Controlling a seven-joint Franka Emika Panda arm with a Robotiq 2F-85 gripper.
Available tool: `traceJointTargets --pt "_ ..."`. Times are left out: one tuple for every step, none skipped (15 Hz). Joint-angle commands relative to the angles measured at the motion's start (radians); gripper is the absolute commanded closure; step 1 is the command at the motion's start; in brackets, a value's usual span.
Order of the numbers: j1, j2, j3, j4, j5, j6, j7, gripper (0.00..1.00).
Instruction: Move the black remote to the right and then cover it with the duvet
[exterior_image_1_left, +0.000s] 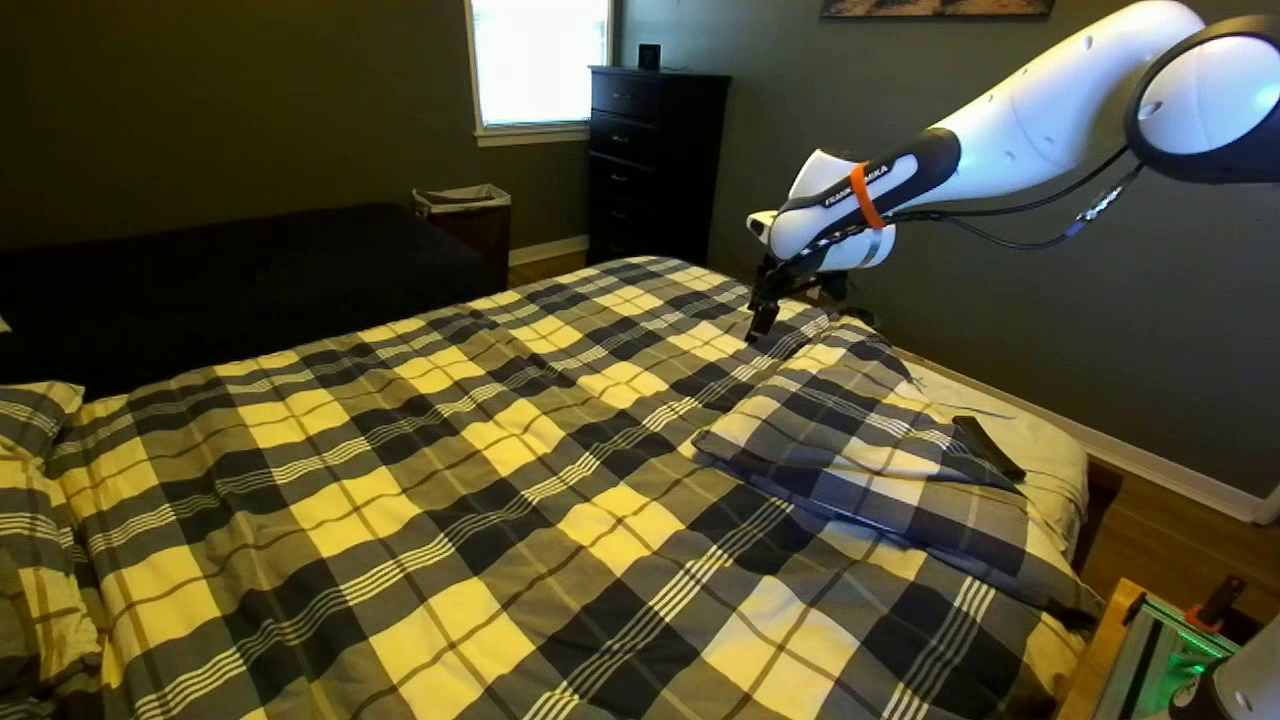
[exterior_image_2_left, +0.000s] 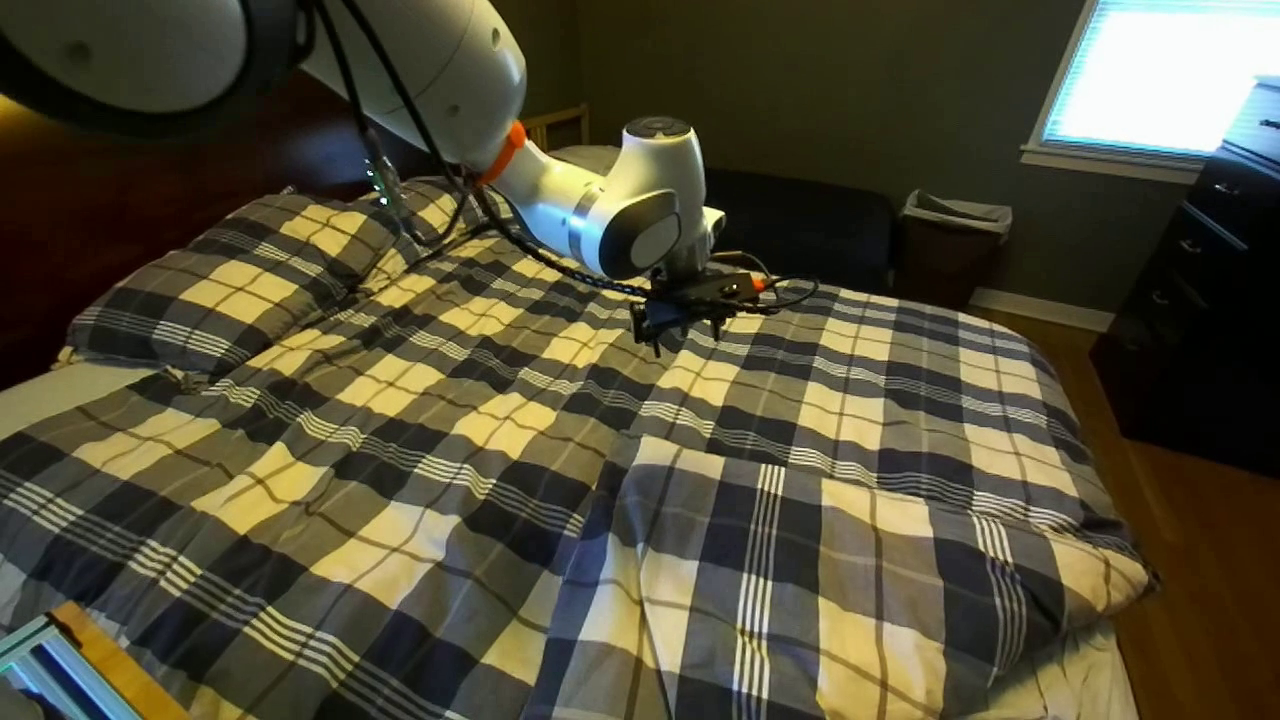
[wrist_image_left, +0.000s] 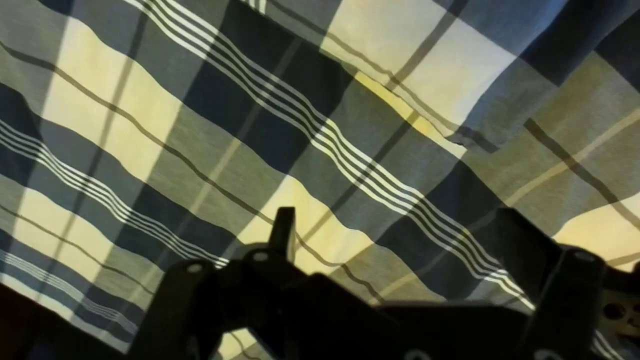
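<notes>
The black remote (exterior_image_1_left: 988, 448), a slim dark oblong, lies on the pale sheet in an exterior view, right beside the folded edge of the duvet. In the exterior view from the opposite angle and in the wrist view it does not show. The plaid duvet (exterior_image_1_left: 540, 430) spreads across the bed, with one corner (exterior_image_2_left: 790, 560) turned back over itself in a flap. Above the duvet hangs my gripper (exterior_image_2_left: 687, 340), away from the remote. Its fingers stand wide apart in the wrist view (wrist_image_left: 395, 215), with only duvet fabric seen beyond them and nothing held.
Bare sheet (exterior_image_1_left: 1050, 440) shows along the bed's edge by the remote. Plaid pillows (exterior_image_2_left: 240, 270) sit at the headboard. A dark dresser (exterior_image_1_left: 655, 165) and a lined bin (exterior_image_1_left: 465, 215) stand past the bed. The robot's base mount (exterior_image_1_left: 1150, 650) adjoins the bed.
</notes>
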Motion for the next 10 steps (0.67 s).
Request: traceJointTargets --pt "0.006 0.143 0.028 0.195 0.017 -0.167 -0.167 0.0" --pt "0.011 0.172 0.028 0.231 0.017 -0.214 -0.207 0.0" --pt "0.012 0.197 0.033 0.263 0.023 -0.259 -0.252 0.0" --pt "0.015 0.222 0.033 0.291 0.024 -0.305 -0.291 0.0" --pt "0.02 0.239 0.03 0.312 0.023 -0.351 -0.328 0.0" --pt "0.025 0.259 0.027 0.333 0.022 -0.394 -0.364 0.0" --pt "0.032 0.266 0.022 0.345 0.018 -0.444 -0.396 0.0" --pt "0.041 0.283 0.015 0.359 0.011 -0.485 -0.427 0.0" --pt "0.049 0.292 0.007 0.367 0.004 -0.532 -0.454 0.0" --pt "0.059 0.296 -0.004 0.373 -0.004 -0.575 -0.471 0.0"
